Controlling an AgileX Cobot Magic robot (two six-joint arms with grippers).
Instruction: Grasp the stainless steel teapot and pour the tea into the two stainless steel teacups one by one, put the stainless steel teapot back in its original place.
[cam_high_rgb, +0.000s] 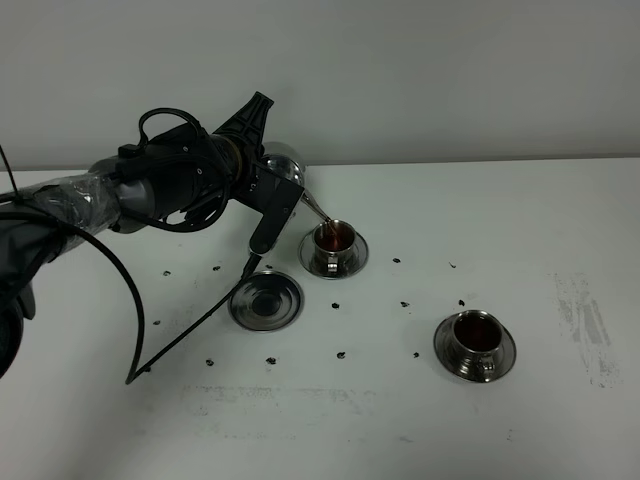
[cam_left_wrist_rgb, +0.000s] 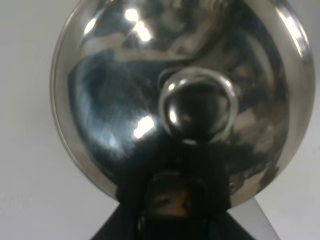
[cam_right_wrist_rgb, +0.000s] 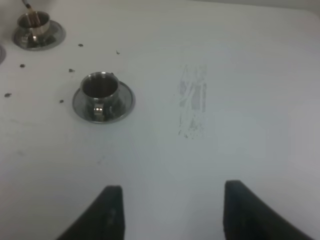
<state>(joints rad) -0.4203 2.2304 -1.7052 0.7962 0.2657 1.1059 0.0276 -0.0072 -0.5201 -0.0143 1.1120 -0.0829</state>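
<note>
The stainless steel teapot (cam_high_rgb: 284, 166) hangs tilted above the table, and my left gripper (cam_high_rgb: 264, 196) is shut on its handle. Its thin spout (cam_high_rgb: 318, 208) dips over the far teacup (cam_high_rgb: 335, 240), which stands on its saucer with dark tea inside. The nearer teacup (cam_high_rgb: 477, 337), at the right, also holds tea. The bare round saucer (cam_high_rgb: 266, 300), the original place, lies just below the teapot. In the left wrist view the teapot's domed lid and knob (cam_left_wrist_rgb: 196, 106) fill the frame above my left gripper (cam_left_wrist_rgb: 172, 210). My right gripper (cam_right_wrist_rgb: 172, 212) is open over bare table, short of the nearer teacup (cam_right_wrist_rgb: 101, 90).
Small dark specks (cam_high_rgb: 404, 303) are scattered on the white table (cam_high_rgb: 400, 420) around the cups. A scuffed patch (cam_high_rgb: 590, 330) marks the table at the far right. A black cable (cam_high_rgb: 180, 330) trails from the left arm down to the table.
</note>
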